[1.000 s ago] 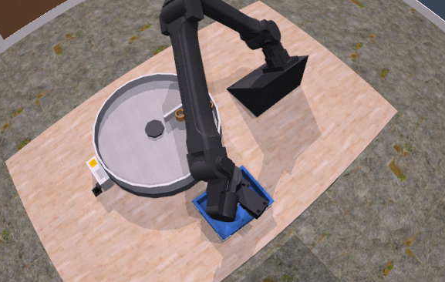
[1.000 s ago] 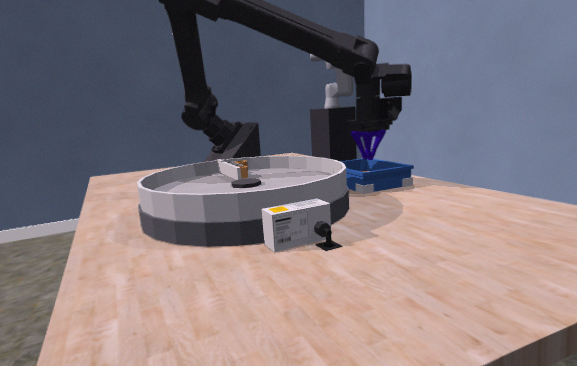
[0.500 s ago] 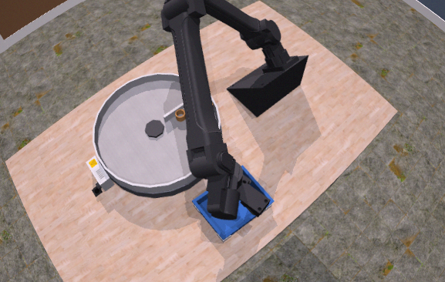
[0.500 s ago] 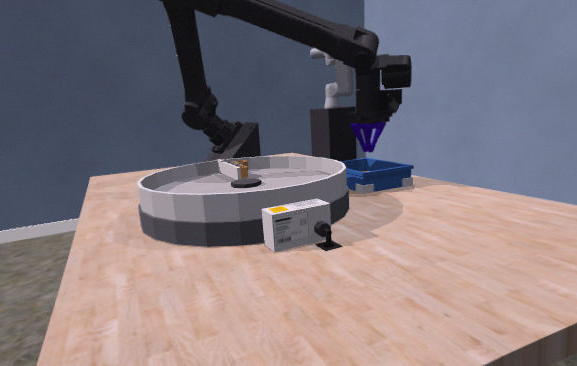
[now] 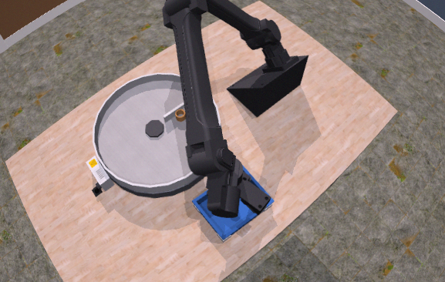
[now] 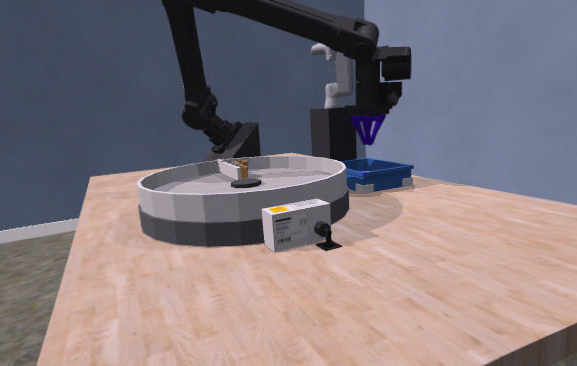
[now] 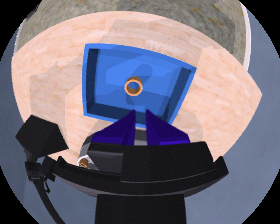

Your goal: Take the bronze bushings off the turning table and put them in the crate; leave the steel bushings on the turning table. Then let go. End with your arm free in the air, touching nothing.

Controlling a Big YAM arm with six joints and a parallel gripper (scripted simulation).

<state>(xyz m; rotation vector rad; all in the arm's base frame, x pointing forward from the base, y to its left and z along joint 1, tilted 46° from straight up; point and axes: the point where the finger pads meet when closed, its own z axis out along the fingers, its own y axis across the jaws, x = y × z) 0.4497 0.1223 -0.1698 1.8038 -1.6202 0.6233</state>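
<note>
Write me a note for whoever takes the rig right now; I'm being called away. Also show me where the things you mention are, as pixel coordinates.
Gripper (image 6: pixel 368 144) (image 7: pixel 140 113): slightly open, holding nothing, in the air above the crate (image 5: pixel 224 235) (image 6: pixel 385 177) (image 7: pixel 104 118).
Done: one bronze bushing (image 7: pixel 126 89) is in the crate.
Left: at least one bronze bushing (image 5: pixel 180 119) (image 6: pixel 244 171) (image 7: pixel 83 163) on the turning table (image 5: pixel 126 154) (image 6: pixel 178 206) (image 7: pixel 141 136), beside the white divider (image 5: pixel 173 111) (image 6: pixel 229 169). Crate it, let go, finish with the arm clear.
Unsure: the arm hides part of the turning table from above, and I can't make out any steel bushings.

Purple fingers (image 6: pixel 374 131); blue crate (image 5: pixel 223 233) (image 6: pixel 388 176) (image 7: pixel 89 80)
</note>
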